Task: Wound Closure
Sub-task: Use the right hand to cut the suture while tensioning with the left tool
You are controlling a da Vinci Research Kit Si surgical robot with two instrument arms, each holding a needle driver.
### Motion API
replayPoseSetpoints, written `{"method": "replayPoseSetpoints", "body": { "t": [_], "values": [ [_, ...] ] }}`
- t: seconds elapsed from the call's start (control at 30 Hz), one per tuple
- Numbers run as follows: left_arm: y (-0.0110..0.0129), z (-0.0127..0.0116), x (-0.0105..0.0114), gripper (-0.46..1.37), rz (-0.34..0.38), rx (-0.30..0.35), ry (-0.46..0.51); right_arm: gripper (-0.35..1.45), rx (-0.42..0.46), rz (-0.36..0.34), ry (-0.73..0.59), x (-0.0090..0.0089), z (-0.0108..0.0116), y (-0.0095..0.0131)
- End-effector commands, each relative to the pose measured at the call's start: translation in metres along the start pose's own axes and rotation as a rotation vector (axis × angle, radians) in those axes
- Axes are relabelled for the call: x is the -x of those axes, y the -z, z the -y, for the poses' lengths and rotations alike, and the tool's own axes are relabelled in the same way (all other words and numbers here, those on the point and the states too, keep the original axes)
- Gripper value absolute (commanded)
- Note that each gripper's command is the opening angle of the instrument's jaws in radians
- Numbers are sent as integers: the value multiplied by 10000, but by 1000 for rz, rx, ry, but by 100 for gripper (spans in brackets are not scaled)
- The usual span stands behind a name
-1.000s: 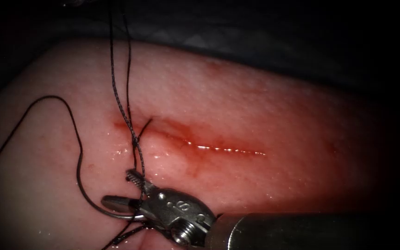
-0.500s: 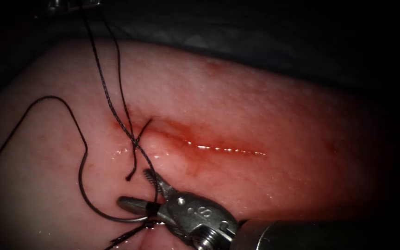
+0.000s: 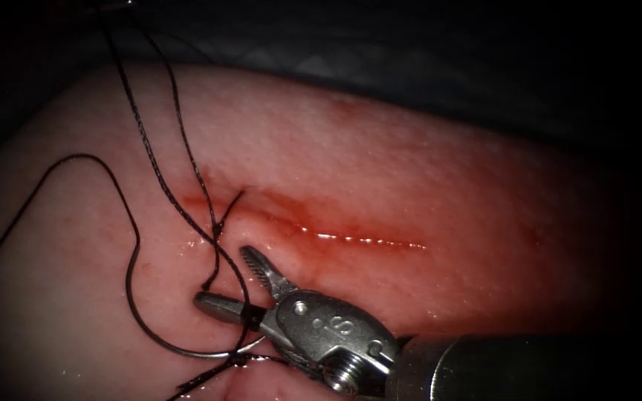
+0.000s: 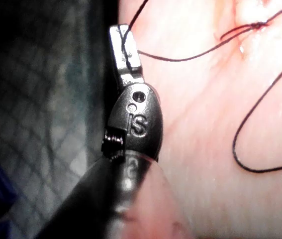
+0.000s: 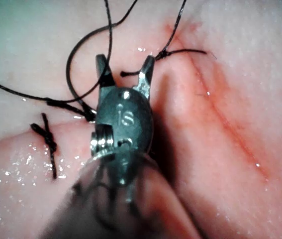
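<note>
1. Endoscope – above and in front, facing the cut [image 3: 365, 239] in the tissue [image 3: 425, 163].
2. Wrist views – very close, each facing along its own shaft.
3. All three share the knot [image 3: 218, 225] at the cut's left end.

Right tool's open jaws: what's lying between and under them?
The right tool holds nothing; between its spread jaws hangs a cut thread end below the knot. Thread crosses under the lower jaw, partly covered. The left tool grips thread.
</note>
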Motion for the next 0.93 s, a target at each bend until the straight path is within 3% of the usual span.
{"method": "replayPoseSetpoints", "body": {
  "t": [0.03,0.43,0.93],
  "values": [
    [-1,1,-4,-35,-1,3,3,98,3,1,9,0,-3,-2],
    [-5,9,-32,-35,-13,-1,-17,104,-8,0,29,-3,-12,-14],
    [-4,8,-34,-35,-14,0,-16,105,-7,0,58,-4,-12,-15]
  ]
}}
